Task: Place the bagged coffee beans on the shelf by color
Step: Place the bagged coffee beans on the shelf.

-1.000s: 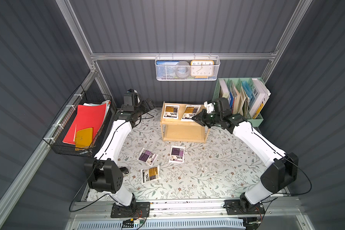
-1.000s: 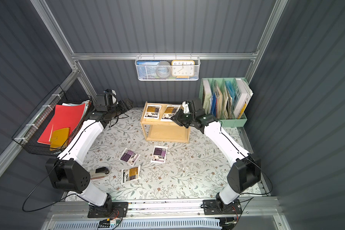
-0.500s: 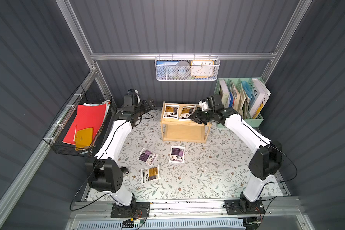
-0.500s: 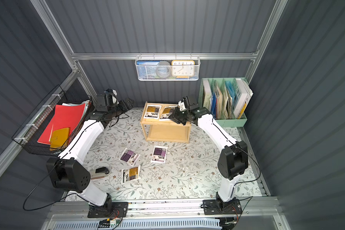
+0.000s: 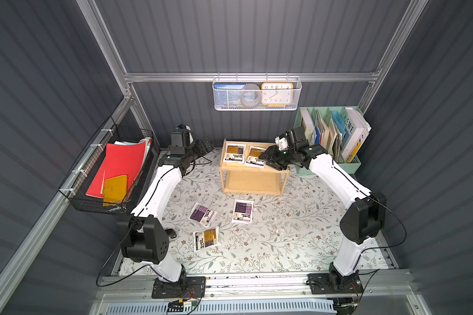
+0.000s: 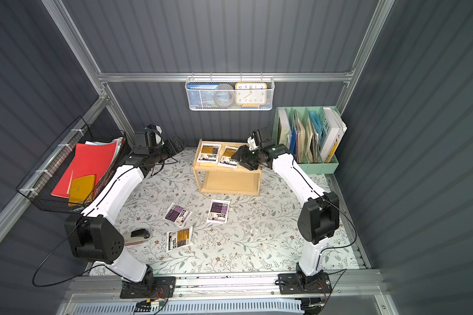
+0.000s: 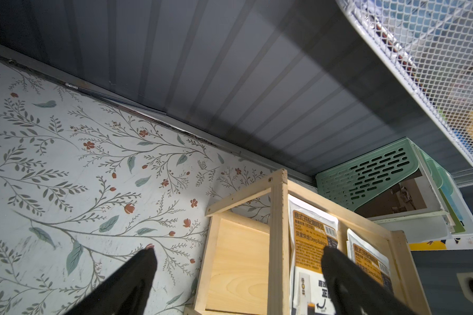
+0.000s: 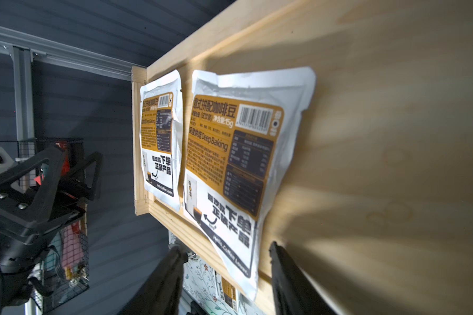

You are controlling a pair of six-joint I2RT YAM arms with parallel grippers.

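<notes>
Dark grey ribbed walls all round, with a floral mat (image 5: 284, 234) for a tabletop. The wooden shelf (image 5: 253, 182) sits at the back middle. Its top tier has two bags lying flat, labels up, just beside each other: a yellow-orange pouch (image 5: 234, 153) on the left arm's side and a second yellow-orange pouch (image 5: 254, 157) next to it. The right gripper (image 8: 226, 248) hangs at that second one's near end, jaws clearly parted either side of it and not squeezing, so the bag just lies on the wood. The left gripper (image 7: 236, 256) is spread wide too, holding nothing, hovering off the shelf's left end near the back wall. Down on the mat, well in front of the shelf, there's a purple pouch (image 5: 202, 215) with another purple pouch (image 5: 242, 211) near it, and a third yellow-orange pouch (image 5: 206, 239) just in front of those. A mint-green file organizer (image 5: 352, 165) stands right of the shelf, and a black wire basket (image 5: 90, 205) with a red folder (image 5: 120, 166) hangs on the left wall.
</notes>
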